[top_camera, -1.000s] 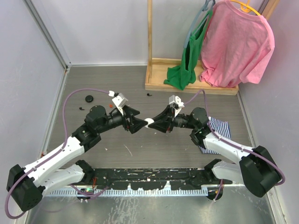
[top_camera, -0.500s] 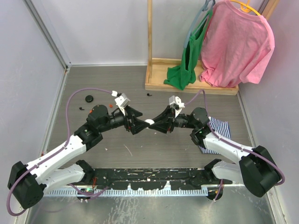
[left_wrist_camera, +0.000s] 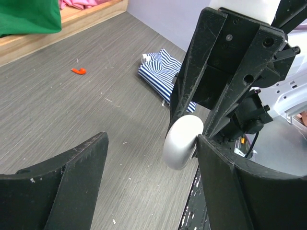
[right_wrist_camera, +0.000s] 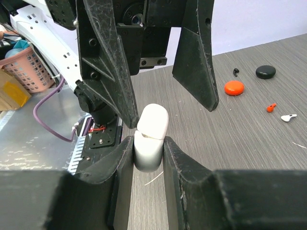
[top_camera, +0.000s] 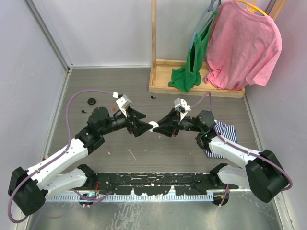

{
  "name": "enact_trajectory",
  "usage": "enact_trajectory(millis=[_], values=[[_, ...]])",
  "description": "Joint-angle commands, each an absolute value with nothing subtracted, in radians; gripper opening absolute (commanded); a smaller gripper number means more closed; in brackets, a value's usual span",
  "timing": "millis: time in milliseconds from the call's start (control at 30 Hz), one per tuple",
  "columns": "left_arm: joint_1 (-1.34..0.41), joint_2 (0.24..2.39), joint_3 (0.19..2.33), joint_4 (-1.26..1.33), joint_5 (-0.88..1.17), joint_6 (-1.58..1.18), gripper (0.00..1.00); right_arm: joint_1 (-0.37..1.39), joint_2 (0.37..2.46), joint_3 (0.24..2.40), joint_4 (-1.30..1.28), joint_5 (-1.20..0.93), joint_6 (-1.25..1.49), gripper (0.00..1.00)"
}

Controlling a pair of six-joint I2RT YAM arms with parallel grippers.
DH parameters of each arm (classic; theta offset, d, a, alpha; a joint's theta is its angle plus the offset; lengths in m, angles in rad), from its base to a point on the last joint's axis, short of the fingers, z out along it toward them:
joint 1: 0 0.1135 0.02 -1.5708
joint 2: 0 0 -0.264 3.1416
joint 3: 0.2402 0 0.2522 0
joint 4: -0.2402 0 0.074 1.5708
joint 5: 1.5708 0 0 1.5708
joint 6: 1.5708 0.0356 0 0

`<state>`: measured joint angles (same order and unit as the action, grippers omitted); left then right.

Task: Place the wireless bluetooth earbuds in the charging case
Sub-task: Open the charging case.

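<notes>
My right gripper [right_wrist_camera: 149,143] is shut on a white charging case [right_wrist_camera: 151,136], held above the table with a thin seam showing under its lid. My left gripper [left_wrist_camera: 151,141] faces it and is open. One of its fingers [left_wrist_camera: 240,187] touches the case [left_wrist_camera: 183,142], while the other stands well apart. In the top view the two grippers meet over mid-table at the case [top_camera: 152,126]. Loose earbuds lie on the table: a red one [right_wrist_camera: 271,108], a white one [right_wrist_camera: 288,117] and a black one [right_wrist_camera: 235,72]. Another red earbud [left_wrist_camera: 79,71] shows in the left wrist view.
A red disc [right_wrist_camera: 234,87] and a black disc [right_wrist_camera: 265,72] lie near the earbuds. A striped cloth [top_camera: 223,132] lies under the right arm. A wooden rack [top_camera: 159,79] with a pink shirt [top_camera: 244,43] and a green cloth [top_camera: 192,62] stands at the back.
My left gripper has shifted slightly around the case and its jaws have narrowed a little. The right arm and the case have stayed put.
</notes>
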<state>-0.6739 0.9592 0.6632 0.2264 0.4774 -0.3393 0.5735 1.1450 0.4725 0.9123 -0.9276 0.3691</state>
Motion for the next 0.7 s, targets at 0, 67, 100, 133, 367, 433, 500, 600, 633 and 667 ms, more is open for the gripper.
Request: enact_trajectory(millis=[0, 67, 100, 133, 367, 433, 500, 600, 633, 667], values=[[-0.649, 0.935, 0.658, 0.256, 0.425, -0.339, 0.74, 0.579, 1.104, 0.481, 1.023, -0.996, 0.382, 0.02], [-0.647, 0.931, 0.658, 0.256, 0.422, -0.342, 0.74, 0.579, 1.104, 0.480, 1.024, -1.000, 0.382, 0.02], [-0.647, 0.930, 0.659, 0.256, 0.421, -0.343, 0.74, 0.579, 1.104, 0.478, 1.027, -1.001, 0.382, 0.02], [-0.646, 0.930, 0.660, 0.256, 0.422, -0.344, 0.74, 0.579, 1.106, 0.476, 1.029, -1.003, 0.383, 0.02], [-0.645, 0.932, 0.662, 0.259, 0.426, -0.357, 0.74, 0.578, 1.109, 0.468, 1.056, -0.999, 0.384, 0.02], [-0.645, 0.927, 0.663, 0.259, 0.429, -0.359, 0.74, 0.578, 1.111, 0.465, 1.057, -0.992, 0.380, 0.02], [-0.645, 0.923, 0.664, 0.257, 0.431, -0.361, 0.74, 0.578, 1.112, 0.460, 1.062, -0.988, 0.370, 0.02], [-0.645, 0.919, 0.666, 0.252, 0.438, -0.365, 0.75, 0.578, 1.118, 0.446, 1.092, -0.980, 0.362, 0.02], [-0.646, 0.918, 0.665, 0.251, 0.441, -0.366, 0.75, 0.578, 1.120, 0.440, 1.110, -0.977, 0.362, 0.02], [-0.646, 0.915, 0.665, 0.250, 0.443, -0.368, 0.75, 0.578, 1.121, 0.435, 1.124, -0.973, 0.361, 0.02]])
